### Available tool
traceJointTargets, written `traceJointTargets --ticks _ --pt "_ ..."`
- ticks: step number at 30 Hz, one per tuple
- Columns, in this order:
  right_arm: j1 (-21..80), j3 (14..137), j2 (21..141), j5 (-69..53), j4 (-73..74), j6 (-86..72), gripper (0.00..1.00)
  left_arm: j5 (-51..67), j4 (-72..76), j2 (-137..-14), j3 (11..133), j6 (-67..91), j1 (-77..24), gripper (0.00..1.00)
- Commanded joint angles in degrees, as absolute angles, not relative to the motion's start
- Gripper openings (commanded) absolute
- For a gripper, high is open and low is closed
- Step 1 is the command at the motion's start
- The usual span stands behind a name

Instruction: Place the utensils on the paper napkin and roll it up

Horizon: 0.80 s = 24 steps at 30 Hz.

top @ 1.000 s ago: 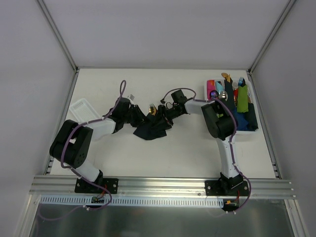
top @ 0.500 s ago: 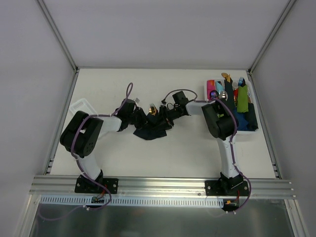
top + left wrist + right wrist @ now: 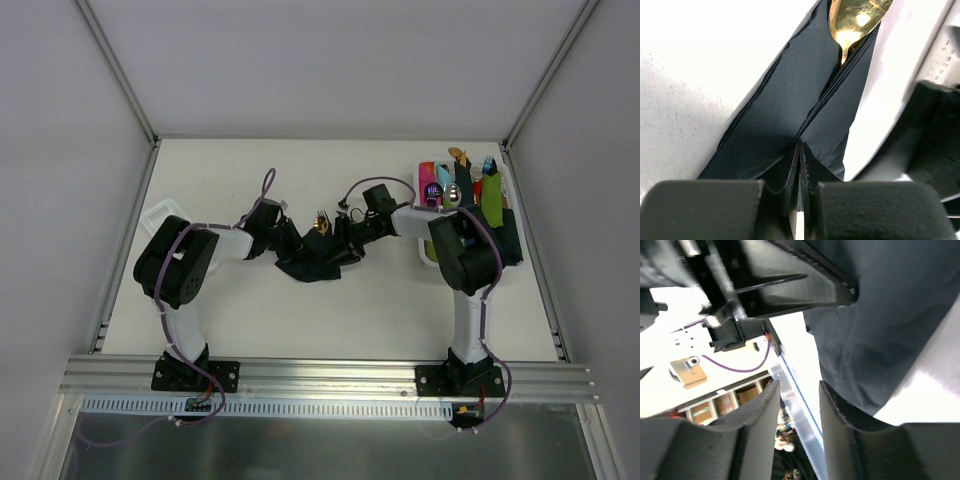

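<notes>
The paper napkin (image 3: 316, 264) lies crumpled and folded at mid-table, dark navy. A gold spoon (image 3: 321, 222) pokes out of its far end. In the left wrist view the spoon's bowl (image 3: 858, 17) sits in the crease of the napkin (image 3: 790, 100). My left gripper (image 3: 800, 150) is shut on a pinched fold of that sheet, reaching in from the left (image 3: 290, 245). My right gripper (image 3: 346, 240) comes in from the right. Its fingers (image 3: 840, 412) stand apart with nothing between them, and the napkin (image 3: 890, 325) lies just beside them.
A white tray (image 3: 497, 277) at the right edge holds a green roll (image 3: 492, 205), a pink roll (image 3: 430, 182) and other bundles with cutlery tips. A white basket (image 3: 160, 215) sits at the left. My left arm's black gripper body (image 3: 790, 285) fills the top of the right wrist view.
My left gripper has closed onto the napkin and its arm has swung in toward the centre. The right gripper's jaws have narrowed, and the napkin has bunched up slightly.
</notes>
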<state>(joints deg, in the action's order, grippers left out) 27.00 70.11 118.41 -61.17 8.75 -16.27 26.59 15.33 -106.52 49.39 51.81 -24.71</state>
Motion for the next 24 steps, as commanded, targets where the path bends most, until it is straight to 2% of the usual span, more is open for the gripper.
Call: traceJointTargets --ticks 1,5,8,24 --pt "26.28 73.82 113.82 -58.81 17.82 -6.00 0.39 23.64 10.11 -108.55 49.66 48.96 -24.87 0.00" --pt "26.37 75.49 115.39 -54.59 21.00 -0.62 0.17 23.91 9.84 -108.37 49.66 47.99 -24.87 0.00" --pt "26.46 76.81 116.80 -52.48 21.80 1.75 0.08 23.91 9.84 -108.02 49.40 47.37 -24.87 0.00" --pt "29.27 72.51 123.57 -46.76 22.76 2.55 0.06 23.29 9.67 -107.14 48.43 46.93 -24.96 0.00"
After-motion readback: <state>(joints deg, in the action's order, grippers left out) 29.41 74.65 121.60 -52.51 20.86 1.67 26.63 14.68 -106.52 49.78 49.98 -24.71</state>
